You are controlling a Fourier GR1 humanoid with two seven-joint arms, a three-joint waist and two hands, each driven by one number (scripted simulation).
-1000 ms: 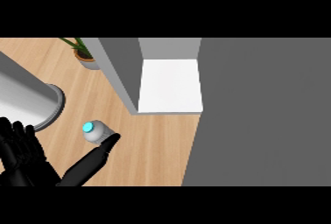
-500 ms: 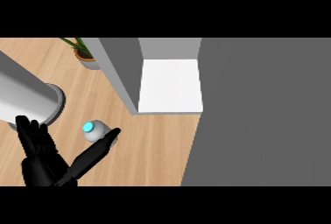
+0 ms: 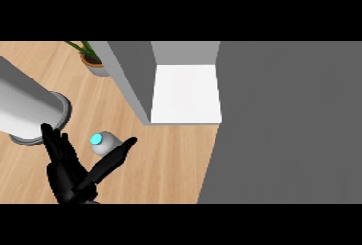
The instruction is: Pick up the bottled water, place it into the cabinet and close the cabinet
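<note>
Robot hand: one black robot hand (image 3: 71, 172) at lower left, released, fingers straight and spread, thumb angled up to the right; which arm it belongs to cannot be told.
Bottled water: bottled water (image 3: 103, 143) stands on the wooden desk (image 3: 163, 162), seen from above, cyan cap; it sits in the gap between fingers and thumb, not grasped.
Cabinet: grey cabinet (image 3: 134, 76) open, white inner shelf (image 3: 185, 93) exposed, up and right of the bottle.
Other items: large metal cylinder (image 3: 28, 112) at left; potted plant (image 3: 92, 60) at top.
</note>
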